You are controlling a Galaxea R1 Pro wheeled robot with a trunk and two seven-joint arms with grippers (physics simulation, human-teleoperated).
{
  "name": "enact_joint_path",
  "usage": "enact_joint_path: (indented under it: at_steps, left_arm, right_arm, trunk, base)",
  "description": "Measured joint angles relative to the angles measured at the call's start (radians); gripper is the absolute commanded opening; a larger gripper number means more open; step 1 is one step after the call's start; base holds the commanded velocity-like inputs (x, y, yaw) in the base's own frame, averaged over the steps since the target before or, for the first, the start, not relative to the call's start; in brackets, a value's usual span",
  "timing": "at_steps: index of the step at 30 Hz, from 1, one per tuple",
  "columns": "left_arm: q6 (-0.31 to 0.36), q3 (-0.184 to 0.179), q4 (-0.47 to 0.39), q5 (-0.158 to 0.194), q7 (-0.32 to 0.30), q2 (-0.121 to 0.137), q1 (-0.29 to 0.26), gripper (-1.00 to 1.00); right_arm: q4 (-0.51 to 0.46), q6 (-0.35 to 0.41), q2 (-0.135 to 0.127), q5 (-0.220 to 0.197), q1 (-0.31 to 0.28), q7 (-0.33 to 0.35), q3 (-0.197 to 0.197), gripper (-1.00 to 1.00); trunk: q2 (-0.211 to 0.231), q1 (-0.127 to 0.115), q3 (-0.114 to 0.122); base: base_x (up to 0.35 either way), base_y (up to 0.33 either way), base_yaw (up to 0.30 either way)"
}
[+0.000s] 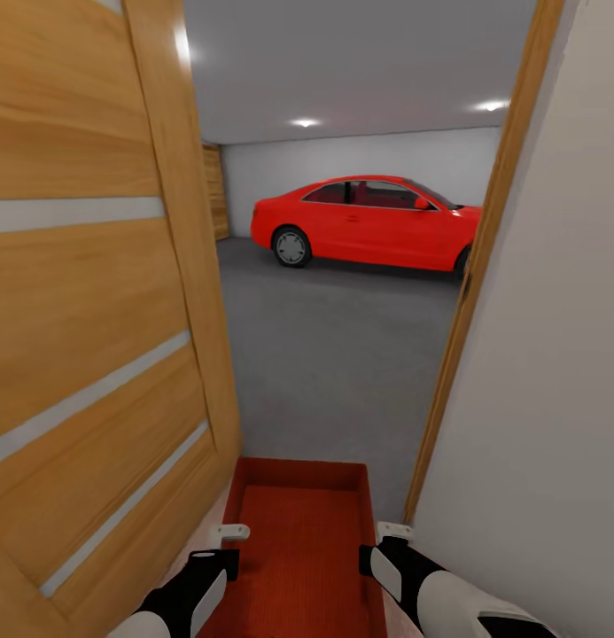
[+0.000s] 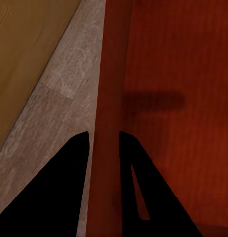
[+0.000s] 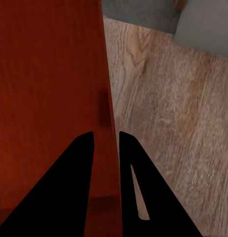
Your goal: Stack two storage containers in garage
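Grey garage floor [image 1: 342, 354] lies open beyond the doorway; both grippers [image 1: 229, 533] [image 1: 393, 532] clamp the container's [image 1: 298, 540] side walls.

Wooden door [image 1: 85, 310] at left, swung open, honey-toned with pale horizontal strips; matching door frame [image 1: 484, 257] runs up the right side, against a plain white wall [image 1: 546, 399]. Through the opening: red car [image 1: 369, 221] parked side-on near the far white wall, dark windows, one wheel [image 1: 291, 246] plainly visible; wooden panel [image 1: 215, 190] at far left corner; two round ceiling lights [image 1: 304, 122] lit on grey ceiling. Wrist views show light wood planks [image 3: 163, 113] underfoot, grain clear, with the door's lower edge [image 2: 30, 49] just beside them.
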Motion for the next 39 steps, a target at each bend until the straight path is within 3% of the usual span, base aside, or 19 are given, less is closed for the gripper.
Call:
enact_joint_path:
  at_steps: [13, 21, 39]
  left_arm:
    - [0.000, -0.001, 0.000, 0.000, 0.000, 0.000, 0.000, -1.00]
    - [0.001, -0.001, 0.000, -0.001, 0.000, 0.000, 0.000, -1.00]
    - [0.000, -0.001, 0.000, 0.000, 0.000, 0.000, 0.000, -1.00]
  right_arm:
    - [0.000, 0.000, 0.000, 0.000, 0.000, -0.001, -0.001, -1.00]
    - [0.000, 0.000, 0.000, 0.001, 0.000, -0.002, -0.002, -1.00]
    - [0.000, 0.000, 0.001, 0.000, 0.000, -0.001, -0.001, -1.00]
  trunk:
    - [0.000, 0.000, 0.006]
    - [0.000, 0.000, 0.008]
    - [0.000, 0.000, 0.016]
  base:
    - [0.049, 0.036, -0.169]
    - [0.174, 0.222, -0.097]
    - [0.042, 0.079, -0.234]
